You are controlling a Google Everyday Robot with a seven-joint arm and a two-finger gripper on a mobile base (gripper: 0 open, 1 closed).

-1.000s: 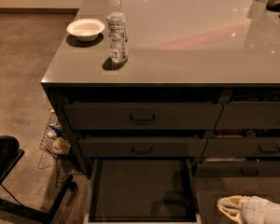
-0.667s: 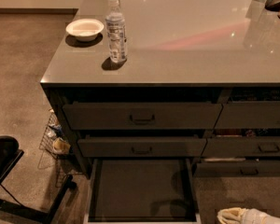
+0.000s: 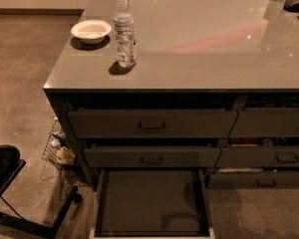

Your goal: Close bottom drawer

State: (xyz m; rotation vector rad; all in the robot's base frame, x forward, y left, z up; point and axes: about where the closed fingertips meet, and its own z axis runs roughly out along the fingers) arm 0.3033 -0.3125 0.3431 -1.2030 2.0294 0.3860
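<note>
The grey tabletop [image 3: 204, 54] filled the upper part of the view, glossy, with pale reflections across it. Under its front edge sat a stack of three wide drawers. The bottom drawer [image 3: 149, 203] stood pulled far out over the floor. Its bare dark inside faced up, a pale rim ran along its left side and near edge, and soft shadows lay toward its right. The lower edge of the view cut off its front. Above it sat the middle drawer [image 3: 152, 157] and the top drawer [image 3: 152, 123], each with a small dark pull at its centre. To the right stood the drawers [image 3: 269, 156] of the neighbouring stack, cut off by the view's edge. A black chair base [image 3: 10, 183] rested on the floor at the left, and a wire rack [image 3: 57, 148] sat just beside the cabinet's left corner. Near the tabletop's left front corner a clear water bottle [image 3: 124, 34] stood upright, and a white bowl [image 3: 91, 31] sat near it to the left, not touching. The hand lay outside the view, so its state could not be told.
</note>
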